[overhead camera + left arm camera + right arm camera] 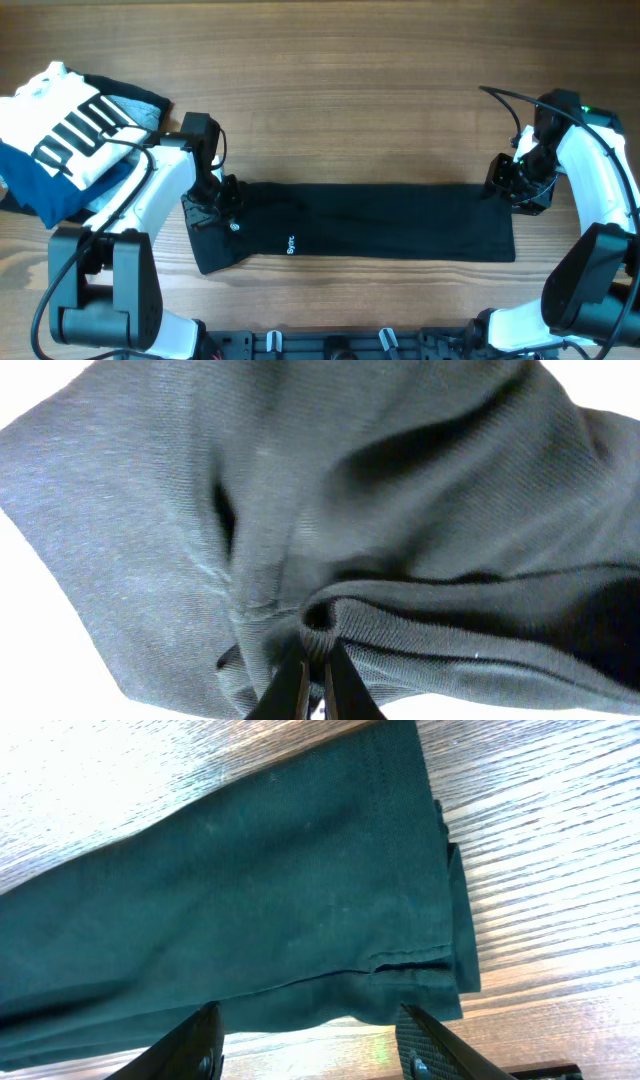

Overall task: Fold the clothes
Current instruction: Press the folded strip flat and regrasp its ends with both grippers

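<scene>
The clothes [380, 220], a black T-shirt with tiny white lettering, lie folded into a long strip across the table. My left gripper [222, 200] is at the strip's left end. In the left wrist view the left gripper [315, 660] is shut on a bunched fold of the black fabric [400, 490]. My right gripper [510, 185] is at the strip's right end. In the right wrist view the right gripper [308, 1015] stands open, its fingers just short of the shirt's [250, 900] layered edge, with nothing held.
A pile of other garments lies at the back left: a white one with black stripes [70, 120], a blue one [40, 185] and a grey one [140, 105]. The wooden table [350, 100] shows bare behind the strip.
</scene>
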`<control>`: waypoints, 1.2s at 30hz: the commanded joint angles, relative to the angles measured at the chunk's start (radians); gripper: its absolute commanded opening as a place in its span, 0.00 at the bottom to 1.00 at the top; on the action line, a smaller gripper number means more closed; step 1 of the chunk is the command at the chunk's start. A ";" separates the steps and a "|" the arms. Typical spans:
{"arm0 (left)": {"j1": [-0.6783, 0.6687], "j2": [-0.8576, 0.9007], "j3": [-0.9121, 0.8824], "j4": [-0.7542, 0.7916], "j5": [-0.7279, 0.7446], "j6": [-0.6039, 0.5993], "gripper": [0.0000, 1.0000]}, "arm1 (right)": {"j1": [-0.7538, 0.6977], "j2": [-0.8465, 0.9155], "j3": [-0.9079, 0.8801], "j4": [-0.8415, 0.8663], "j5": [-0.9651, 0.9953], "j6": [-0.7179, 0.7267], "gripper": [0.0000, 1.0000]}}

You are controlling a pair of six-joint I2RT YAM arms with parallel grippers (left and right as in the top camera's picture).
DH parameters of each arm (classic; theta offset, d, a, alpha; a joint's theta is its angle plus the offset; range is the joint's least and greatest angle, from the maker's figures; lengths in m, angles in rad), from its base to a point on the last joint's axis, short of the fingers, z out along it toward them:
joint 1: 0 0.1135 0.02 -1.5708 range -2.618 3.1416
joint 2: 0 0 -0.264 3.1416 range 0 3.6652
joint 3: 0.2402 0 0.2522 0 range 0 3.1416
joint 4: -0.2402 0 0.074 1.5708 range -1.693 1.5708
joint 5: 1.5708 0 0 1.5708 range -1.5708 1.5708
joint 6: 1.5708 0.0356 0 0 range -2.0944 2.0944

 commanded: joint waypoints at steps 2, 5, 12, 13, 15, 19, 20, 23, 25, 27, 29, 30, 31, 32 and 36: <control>0.008 0.006 -0.008 -0.009 -0.076 -0.096 0.17 | -0.003 -0.009 -0.003 -0.003 0.050 0.013 0.63; 0.007 0.006 -0.008 -0.007 -0.073 -0.095 0.24 | -0.003 -0.009 -0.003 -0.005 0.057 0.029 0.64; 0.000 -0.079 0.144 -0.019 -0.072 -0.073 0.26 | -0.003 -0.009 -0.003 -0.008 0.047 0.031 0.64; -0.010 -0.103 0.155 -0.008 -0.073 -0.070 0.26 | -0.003 -0.009 -0.003 -0.011 0.047 0.031 0.64; -0.033 -0.134 0.156 0.007 -0.072 -0.069 0.26 | -0.003 -0.009 -0.003 -0.023 0.047 0.030 0.65; -0.089 -0.131 0.129 -0.045 -0.019 -0.070 0.27 | -0.003 -0.008 -0.039 -0.010 0.051 0.031 0.79; -0.100 -0.131 0.113 -0.050 -0.016 -0.071 0.27 | -0.003 -0.008 -0.051 0.003 0.051 0.041 0.80; -0.124 -0.131 0.045 -0.017 -0.016 -0.073 0.26 | -0.003 -0.008 -0.086 0.040 0.051 0.084 0.79; -0.127 -0.131 0.000 0.016 -0.016 -0.073 0.27 | -0.003 -0.007 -0.101 0.045 0.050 0.093 0.78; -0.126 -0.130 -0.048 0.063 -0.017 -0.073 0.28 | -0.003 0.001 -0.106 0.045 0.051 0.096 0.75; -0.126 -0.124 -0.102 0.140 -0.017 -0.073 0.25 | -0.003 0.019 -0.108 0.047 0.049 0.111 0.73; -0.126 -0.118 -0.121 0.166 -0.016 -0.073 0.22 | -0.003 0.028 -0.108 0.052 0.041 0.116 0.74; -0.126 -0.113 -0.135 0.183 -0.012 -0.073 0.22 | -0.003 0.036 -0.110 0.057 0.028 0.116 0.73; -0.127 -0.105 -0.149 0.193 -0.001 -0.073 0.22 | -0.002 0.042 -0.118 0.069 0.014 0.115 0.73; -0.127 -0.055 -0.170 0.207 0.018 -0.073 0.23 | -0.002 0.070 -0.161 0.106 -0.031 0.116 0.73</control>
